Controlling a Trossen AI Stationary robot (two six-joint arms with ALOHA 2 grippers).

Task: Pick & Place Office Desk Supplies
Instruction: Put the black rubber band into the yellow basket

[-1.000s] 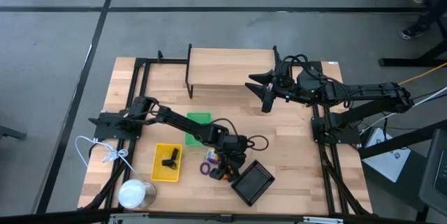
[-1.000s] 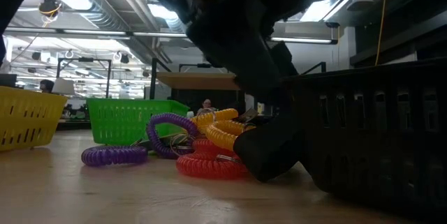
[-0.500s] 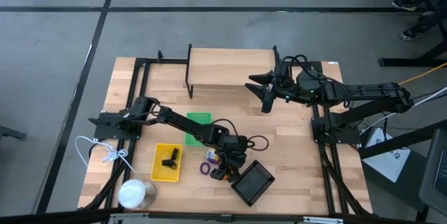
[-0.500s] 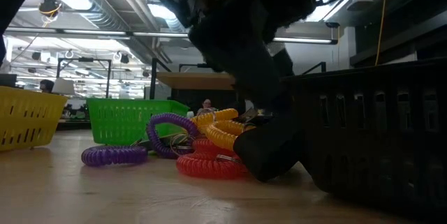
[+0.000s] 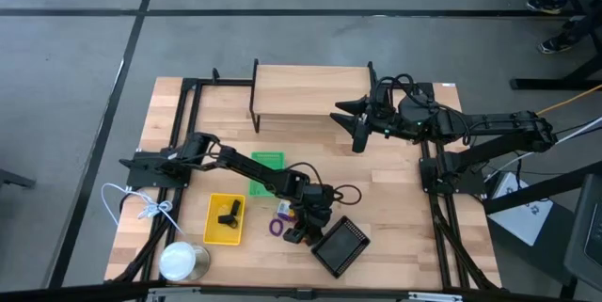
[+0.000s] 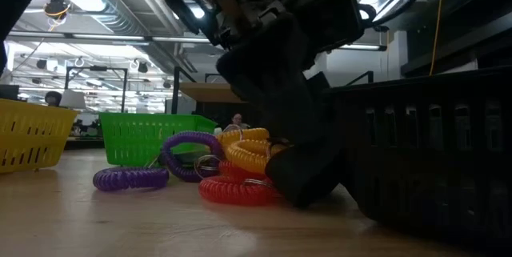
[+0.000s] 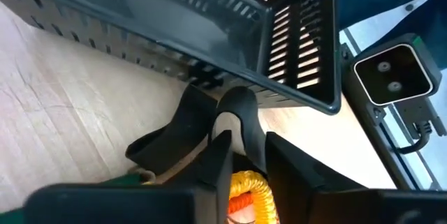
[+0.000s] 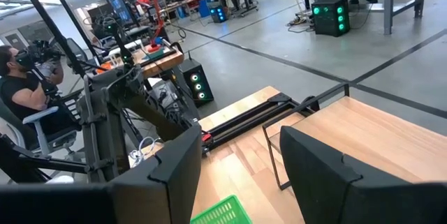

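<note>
Coiled loops lie in a heap on the table: two purple loops (image 6: 132, 178) (image 6: 188, 149), a yellow-orange loop (image 6: 248, 149) and a red-orange loop (image 6: 236, 190). My left gripper (image 5: 301, 231) is down in the heap, right beside the black mesh tray (image 5: 339, 244), closing on a black object beside the loops. A yellow tray (image 5: 226, 219) holds a black clip (image 5: 229, 213). The green tray (image 5: 267, 170) stands farther back. My right gripper (image 5: 357, 128) hangs open, high over the far right of the table. My left gripper has the black object between its two fingers, whose tips stand apart. The fingers slant down toward the black mesh tray's wall. The yellow-orange loop rests on the other loops and the table.
A wooden shelf (image 5: 310, 90) stands at the table's far side. A white can (image 5: 183, 261) sits at the near left corner, with a white cord (image 5: 136, 203) beside it. Black frame rails run along both table sides. People sit in the room behind.
My left gripper has dipped slightly into the heap of loops and rolled a little. The yellow-orange and red-orange loops next to it have shifted slightly toward the table's left.
</note>
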